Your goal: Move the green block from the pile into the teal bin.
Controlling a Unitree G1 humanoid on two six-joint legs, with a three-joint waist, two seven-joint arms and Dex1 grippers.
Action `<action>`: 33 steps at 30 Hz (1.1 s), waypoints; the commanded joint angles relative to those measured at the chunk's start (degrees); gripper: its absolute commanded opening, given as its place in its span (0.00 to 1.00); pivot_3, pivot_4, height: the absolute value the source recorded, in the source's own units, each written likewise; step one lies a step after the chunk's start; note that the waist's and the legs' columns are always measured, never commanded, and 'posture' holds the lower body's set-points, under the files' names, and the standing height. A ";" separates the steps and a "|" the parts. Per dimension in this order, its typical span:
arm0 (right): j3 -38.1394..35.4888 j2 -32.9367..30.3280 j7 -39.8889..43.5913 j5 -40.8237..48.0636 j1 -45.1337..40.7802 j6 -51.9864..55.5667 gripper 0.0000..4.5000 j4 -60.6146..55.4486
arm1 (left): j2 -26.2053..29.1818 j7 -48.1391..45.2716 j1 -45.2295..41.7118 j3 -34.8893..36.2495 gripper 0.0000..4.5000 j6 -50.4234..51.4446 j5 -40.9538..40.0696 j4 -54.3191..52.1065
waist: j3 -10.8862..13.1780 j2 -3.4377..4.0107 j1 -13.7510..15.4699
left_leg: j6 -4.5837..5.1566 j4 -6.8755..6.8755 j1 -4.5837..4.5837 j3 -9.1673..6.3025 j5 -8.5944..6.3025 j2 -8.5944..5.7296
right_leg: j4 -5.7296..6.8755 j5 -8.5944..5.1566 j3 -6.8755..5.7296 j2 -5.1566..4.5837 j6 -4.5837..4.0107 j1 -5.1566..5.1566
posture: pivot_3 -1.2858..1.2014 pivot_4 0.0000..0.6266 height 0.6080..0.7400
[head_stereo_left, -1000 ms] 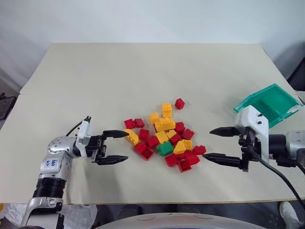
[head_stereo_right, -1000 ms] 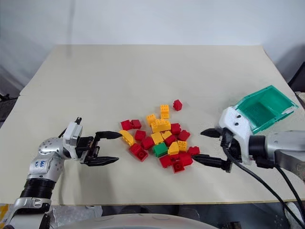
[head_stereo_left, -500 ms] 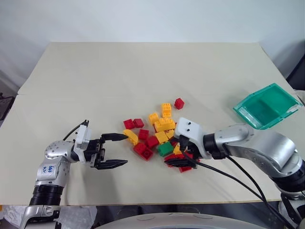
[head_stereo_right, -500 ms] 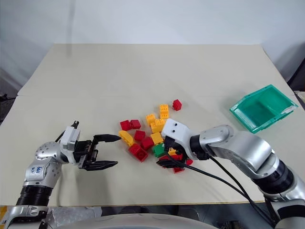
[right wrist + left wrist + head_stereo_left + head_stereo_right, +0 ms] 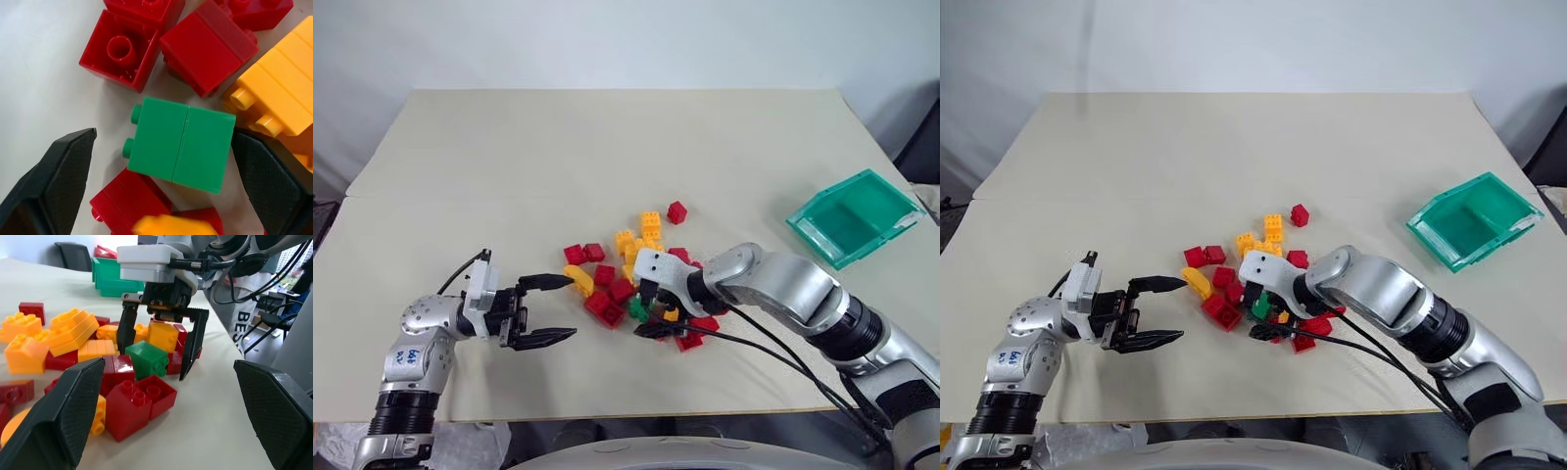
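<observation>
The green block lies on its side at the near edge of the pile of red and yellow bricks. My right gripper is open and reaches down over it. Its fingers stand on either side of the green block with a gap showing on only one side. The left wrist view shows the same straddle around the green block. My left gripper is open and holds nothing, level just left of the pile. The teal bin sits at the table's right side.
A lone red brick lies just beyond the pile. A curved yellow piece sits close to my left gripper's far finger. Black cables trail from the right wrist. The table's near edge runs close below both arms.
My right arm swung from the pile's right side in to the left and down, and its open fingers now straddle the green block. The left gripper stayed put.
</observation>
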 commanded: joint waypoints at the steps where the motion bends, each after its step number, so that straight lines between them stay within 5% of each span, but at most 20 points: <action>1: -1.02 0.30 0.65 -0.93 0.37 0.31 0.80 -0.53 | -0.09 0.17 0.52 0.30 1.00 0.02 -1.17 -2.09 | 0.00 0.01 -0.05 | 0.00 0.00 0.00 0.00 0.00 0.00 | 0.01 0.00 0.00 0.00 0.00 -0.02 | 0.52 0.24 1.00; 6: -11.32 0.00 1.14 3.12 1.63 3.38 0.47 -5.26 | -0.36 0.44 -1.04 -0.47 1.00 1.00 -1.40 -3.02 | 0.01 0.01 0.06 | -0.01 0.00 -0.10 0.00 -0.01 0.00 | 0.01 -0.02 -0.01 0.01 -0.03 -0.11 | 0.52 0.24 1.00; 14: -32.80 -6.18 0.70 7.69 8.65 2.35 0.47 -11.75 | -2.61 2.92 -7.31 -4.94 1.00 2.82 0.89 -3.46 | 0.01 0.00 0.56 | 0.04 0.00 -0.19 -0.10 -0.04 -0.10 | -0.09 0.00 -0.04 -0.01 0.00 -0.08 | 0.52 0.24 1.00; 20: -46.66 -20.78 -2.52 -1.89 19.33 -6.06 0.47 -4.84 | -11.20 10.89 -19.35 -10.86 1.00 -1.75 8.95 4.15 | 0.03 -0.03 2.05 | 0.11 0.02 -0.24 -0.03 -0.02 -0.19 | -0.21 0.07 -0.03 0.00 0.13 -0.02 | 0.52 0.24 1.00; 26: -48.62 -27.03 -5.15 -12.30 23.75 -19.47 0.47 11.64 | -20.20 15.87 -30.21 -14.36 1.00 -9.11 15.68 16.62 | 0.04 -0.07 1.79 | 0.19 0.03 -0.18 0.45 0.01 -0.35 | -0.25 0.14 0.07 0.04 0.25 0.01 | 0.52 0.24 1.00; 30: -43.78 -24.74 -9.10 -19.15 16.94 -28.51 0.47 28.93 | -24.33 18.48 -35.42 -15.70 1.00 -13.20 19.06 23.67 | 0.04 -0.06 1.25 | 0.21 0.03 -0.13 0.79 0.02 -0.25 | -0.24 0.15 0.14 0.06 0.27 0.00 | 0.52 0.24 1.00; 33: -41.57 -21.36 -11.30 -22.48 11.52 -34.06 0.69 39.12 | -26.05 20.86 -37.53 -15.90 1.00 -14.60 20.99 26.56 | 0.05 -0.05 0.82 | 0.21 0.01 -0.09 0.84 0.04 -0.17 | -0.22 0.17 0.18 0.06 0.28 0.00 | 0.52 0.24 1.00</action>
